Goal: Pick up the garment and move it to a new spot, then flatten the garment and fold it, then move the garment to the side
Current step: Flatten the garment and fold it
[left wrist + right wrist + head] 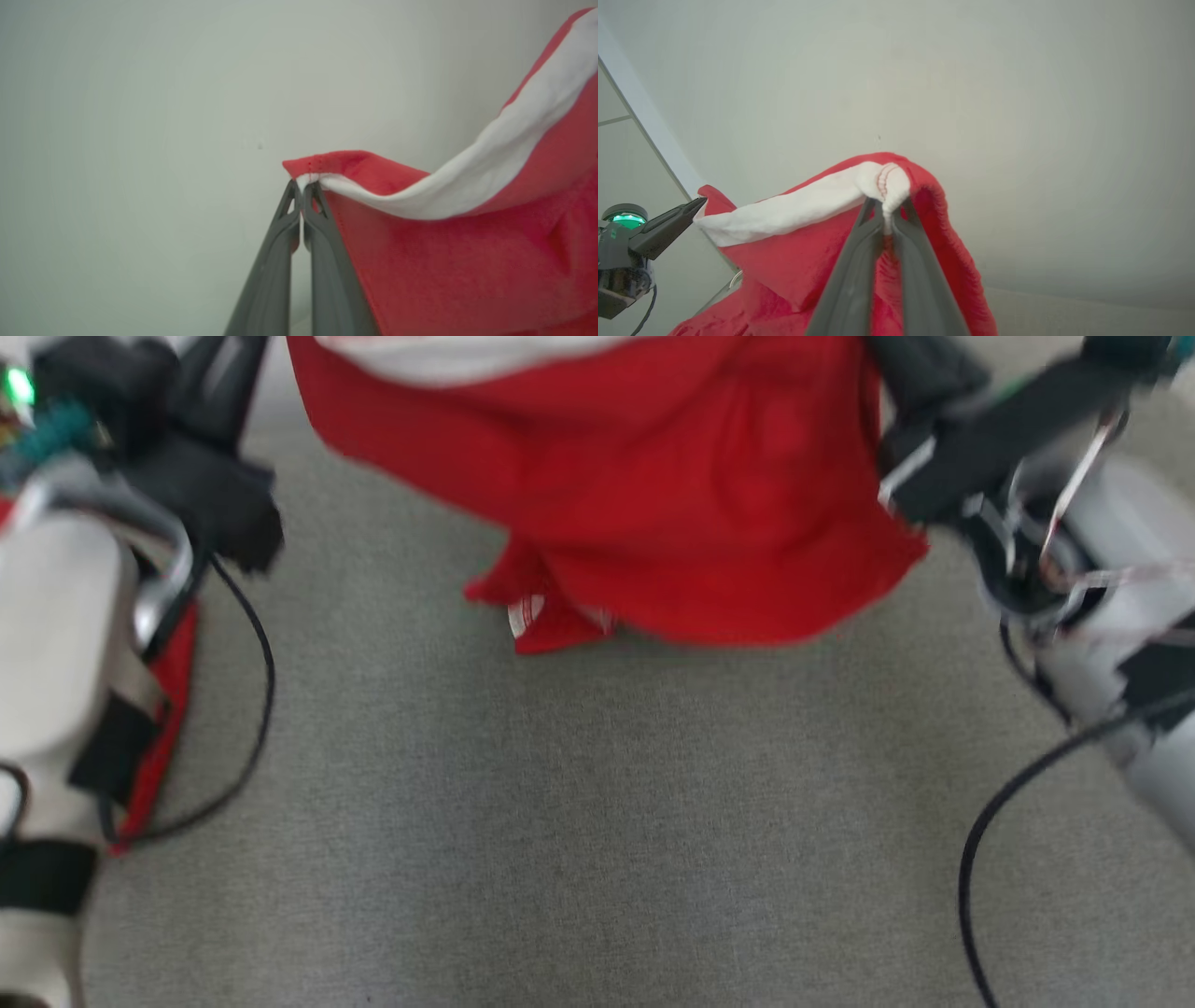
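Red garment (672,476) hangs across the top centre of the head view and looks soft, light and floppy. Left gripper (303,185) and right gripper (887,207) each clamp an end of its white band (514,144). Sensible corner holds, I'd judge, for spreading it.

Pale arm shells, dark fingers, black cables

Head view: a rounded off-white left forearm shell (56,635) at nine o'clock wears black bands (42,877) and a looping thin black cable (271,681), with a green indicator light (17,385) at eleven; the pale grey right forearm shell (1083,681) at three carries bright metal brackets (1081,476). The matte dark grey left gripper (303,184) and right gripper (887,205) show two long tapering fingers from six o'clock.
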`<state>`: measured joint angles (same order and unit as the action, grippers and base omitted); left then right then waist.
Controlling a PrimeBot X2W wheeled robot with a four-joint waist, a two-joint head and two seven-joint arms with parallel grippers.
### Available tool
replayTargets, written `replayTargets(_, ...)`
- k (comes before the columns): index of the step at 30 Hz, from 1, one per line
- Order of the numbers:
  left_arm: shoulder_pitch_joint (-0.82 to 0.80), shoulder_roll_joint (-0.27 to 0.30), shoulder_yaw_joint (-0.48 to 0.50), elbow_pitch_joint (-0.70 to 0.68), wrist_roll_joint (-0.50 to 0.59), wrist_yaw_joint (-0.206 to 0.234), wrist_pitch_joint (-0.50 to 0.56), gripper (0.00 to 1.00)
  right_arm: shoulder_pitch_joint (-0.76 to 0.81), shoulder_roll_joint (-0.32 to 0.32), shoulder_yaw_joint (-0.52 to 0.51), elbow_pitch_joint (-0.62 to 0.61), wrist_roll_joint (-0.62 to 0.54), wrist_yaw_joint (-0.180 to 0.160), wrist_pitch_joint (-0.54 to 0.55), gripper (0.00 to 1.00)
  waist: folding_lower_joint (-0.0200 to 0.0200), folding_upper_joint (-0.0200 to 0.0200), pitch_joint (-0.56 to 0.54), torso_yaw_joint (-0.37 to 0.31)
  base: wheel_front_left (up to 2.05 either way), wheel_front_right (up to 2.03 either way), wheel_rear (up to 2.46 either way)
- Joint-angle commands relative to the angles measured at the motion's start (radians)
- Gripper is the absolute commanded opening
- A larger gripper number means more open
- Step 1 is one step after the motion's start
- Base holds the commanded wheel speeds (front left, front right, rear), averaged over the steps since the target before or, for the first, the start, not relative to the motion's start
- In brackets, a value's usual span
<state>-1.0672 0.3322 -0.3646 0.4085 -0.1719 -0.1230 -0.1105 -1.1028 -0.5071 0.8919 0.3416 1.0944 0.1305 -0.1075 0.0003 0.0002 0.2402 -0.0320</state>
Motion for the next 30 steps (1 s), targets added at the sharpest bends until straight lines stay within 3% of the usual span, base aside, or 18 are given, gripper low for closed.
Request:
replayTargets(1, -0.069, 0.01, -0.008, 0.033, -0.005, -0.005, 0.007, 0.0, -0.075, 0.012, 0.009, 0.029, 0.02, 0.0, 0.006, 0.0, -0.0003, -0.0002, 0.12, -0.013, 0.0, 0.0, 0.0)
replayTargets(10, -0.444, 0.005, -0.006, 0.252, -0.058, -0.005, -0.042, 0.0, -0.45, 0.072, 0.048, 0.26, 0.075, 0.0, -0.02, 0.0, -0.0003, -0.0002, 0.212, 0.004, 0.0, 0.0, 0.0)
replayTargets(17, -0.624, -0.047, -0.041, 0.354, -0.064, -0.005, -0.079, 0.0, -0.621, 0.031, 0.108, 0.338, 0.053, 0.0, -0.069, 0.0, -0.0003, -0.0002, 0.26, 0.039, 0.0, 0.0, 0.0)
replayTargets(25, -0.647, -0.081, -0.056, 0.397, -0.054, 0.013, -0.139, 0.0, -0.638, -0.015, 0.19, 0.302, 0.056, 0.0, -0.135, 0.0, -0.0003, -0.0002, 0.339, 0.054, 0.0, 0.0, 0.0)
replayTargets(30, -0.537, -0.082, -0.029, 0.3, -0.072, 0.043, -0.154, 0.0, -0.578, -0.035, 0.268, 0.222, 0.118, 0.0, -0.148, 0.0, -0.0003, -0.0002, 0.36, 0.044, 0.0, 0.0, 0.0)
